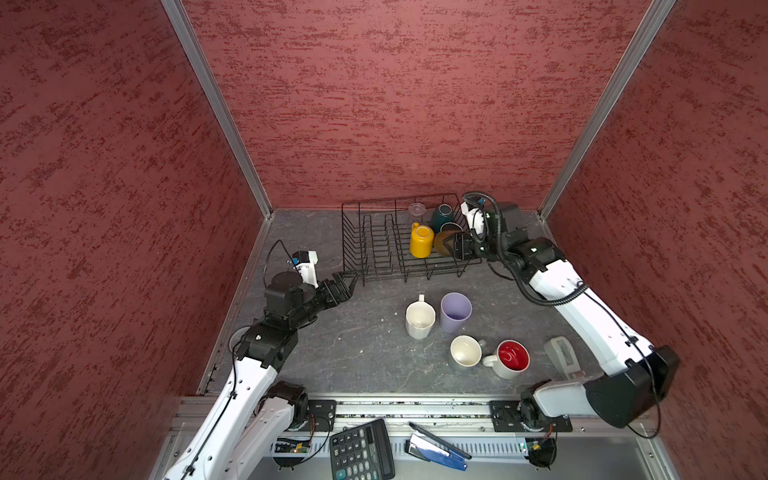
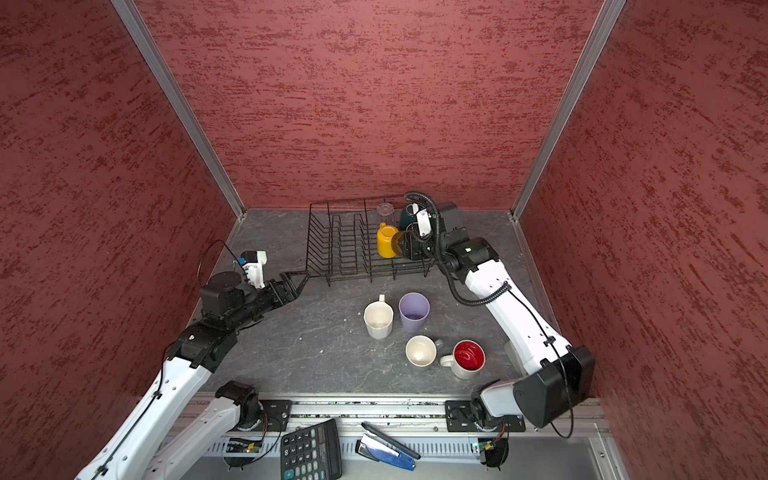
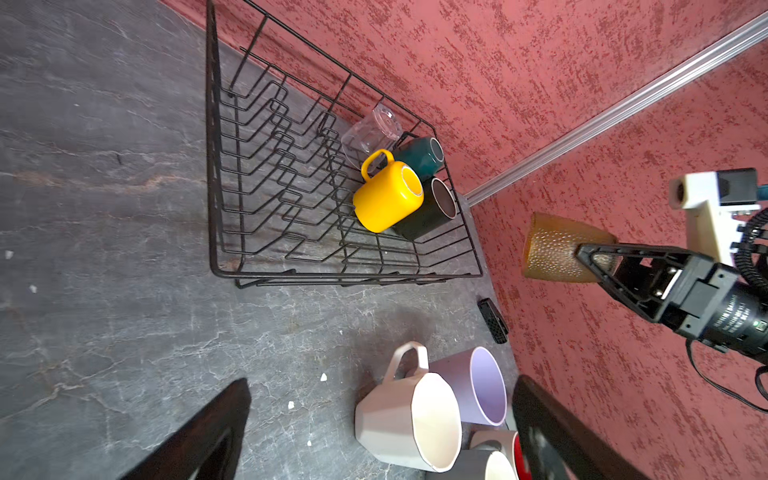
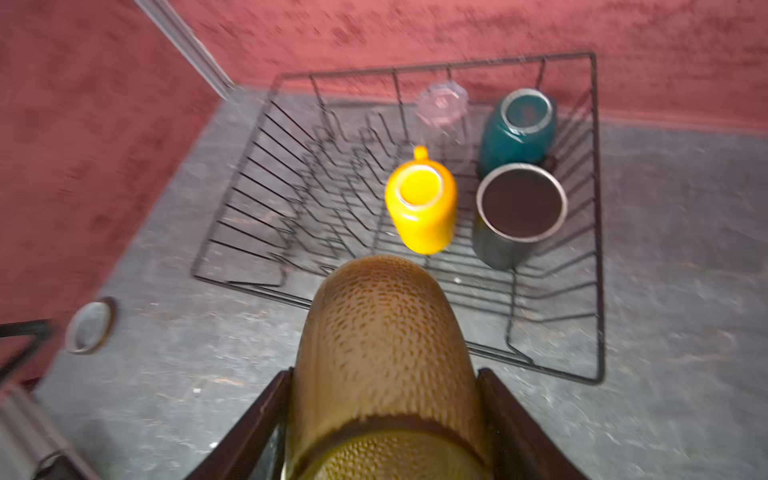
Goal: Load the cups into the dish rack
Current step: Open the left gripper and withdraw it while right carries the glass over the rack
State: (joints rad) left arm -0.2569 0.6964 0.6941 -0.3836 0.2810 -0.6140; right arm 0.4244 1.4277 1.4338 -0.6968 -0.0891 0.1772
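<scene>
1. The dish rack (image 1: pixel 376 249), thin black wire with upright loops, stands near the centre at the back of the grey marbled bench (image 1: pixel 353 345) in both top views.
2. The right hand (image 4: pixel 384 386) is clamped on a dimpled olive-brown glass (image 4: pixel 382 324), tipped sideways just right of the glossy yellow mug (image 1: pixel 421 241) in the rack.
3. The left hand (image 1: pixel 347 280), fingers wide apart and empty, is beside the rack's lower left corner.

Digits on calculator (image 1: pixel 361 451) keys, motor label (image 3: pixel 733 322) illegible

Four cups (image 1: pixel 421 241) sit inside the dish rack (image 1: pixel 374 249), at its right; four other cups (image 1: pixel 419 320) stand before it.
</scene>
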